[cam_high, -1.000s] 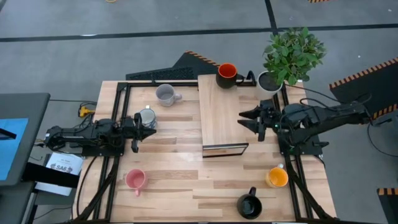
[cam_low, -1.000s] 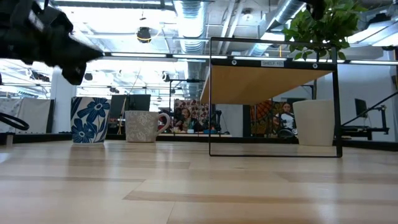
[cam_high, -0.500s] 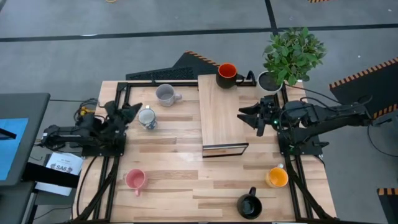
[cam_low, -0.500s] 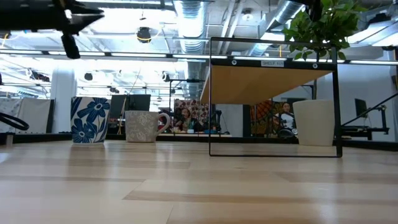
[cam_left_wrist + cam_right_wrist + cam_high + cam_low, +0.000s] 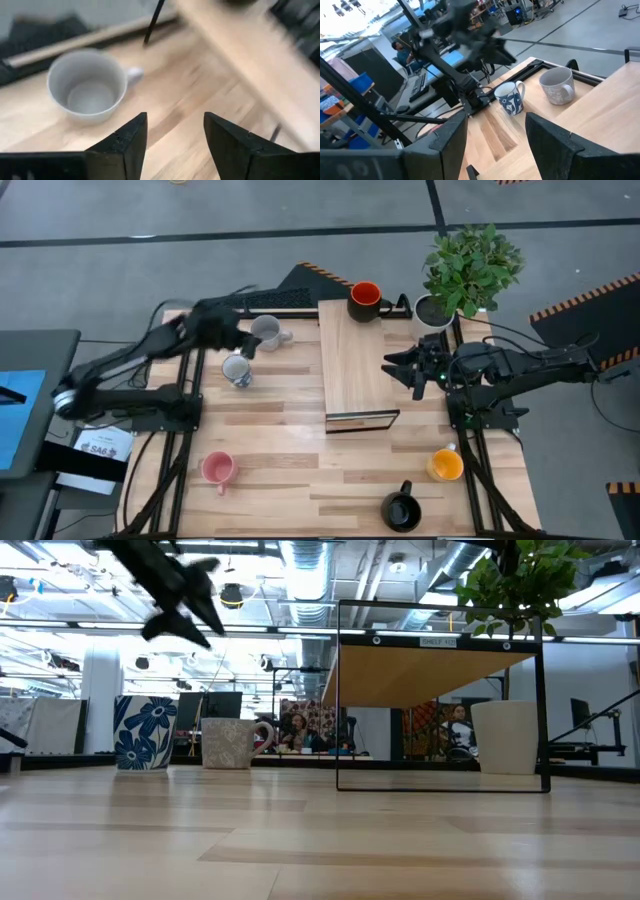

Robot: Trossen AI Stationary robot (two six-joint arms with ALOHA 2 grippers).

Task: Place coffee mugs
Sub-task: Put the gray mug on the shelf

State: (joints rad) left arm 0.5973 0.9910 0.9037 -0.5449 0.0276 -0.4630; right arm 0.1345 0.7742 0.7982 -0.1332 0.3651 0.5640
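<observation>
My left gripper [image 5: 236, 337] hangs open above the table's far left, just short of the pale grey mug [image 5: 265, 332] [image 5: 89, 86], with nothing between its fingers. The white mug with blue flowers [image 5: 236, 368] [image 5: 145, 732] stands upright on its base nearer the table's front. The red-orange mug [image 5: 365, 300] sits at the far end of the wooden shelf [image 5: 355, 355]. The pink mug [image 5: 217, 468], black mug [image 5: 400, 508] and yellow-orange mug [image 5: 445, 465] stand along the near side. My right gripper [image 5: 398, 368] waits open at the shelf's right edge.
A white pot with a green plant [image 5: 468, 268] stands at the far right corner. The shelf's black metal frame [image 5: 440, 695] rises from the table's middle. Black frame rails run along the table's left and right edges. Bare wood lies between the shelf and the near mugs.
My left gripper has drawn back from the white-and-blue mug, which stays standing on the table. It has then risen and swung toward the far edge, and now hangs beside the pale grey mug. My right gripper has kept still.
</observation>
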